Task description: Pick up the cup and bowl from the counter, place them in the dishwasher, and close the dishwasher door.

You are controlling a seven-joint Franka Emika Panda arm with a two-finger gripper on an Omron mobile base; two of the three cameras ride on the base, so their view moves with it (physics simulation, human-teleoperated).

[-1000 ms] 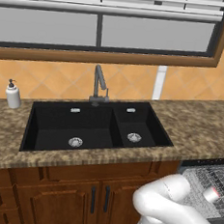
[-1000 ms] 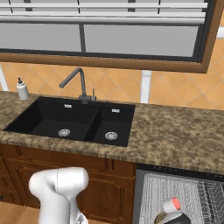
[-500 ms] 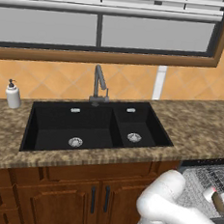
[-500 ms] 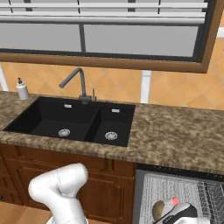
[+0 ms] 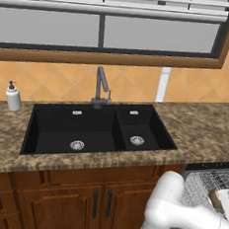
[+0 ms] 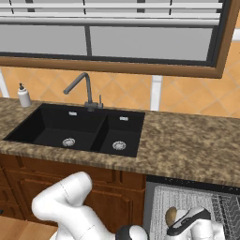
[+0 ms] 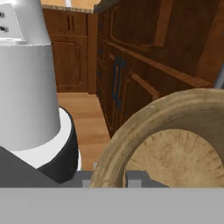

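We've got the hand (image 6: 180, 219) clamped on the bowl (image 7: 175, 144) over the rack (image 6: 164, 199); a rim-only pinch could let it tip out.

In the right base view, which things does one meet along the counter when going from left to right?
soap pump bottle → black double sink → faucet → bare counter

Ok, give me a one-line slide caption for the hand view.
Hand view: tan bowl tilted on edge between the gripper fingertips, wooden cabinets behind.
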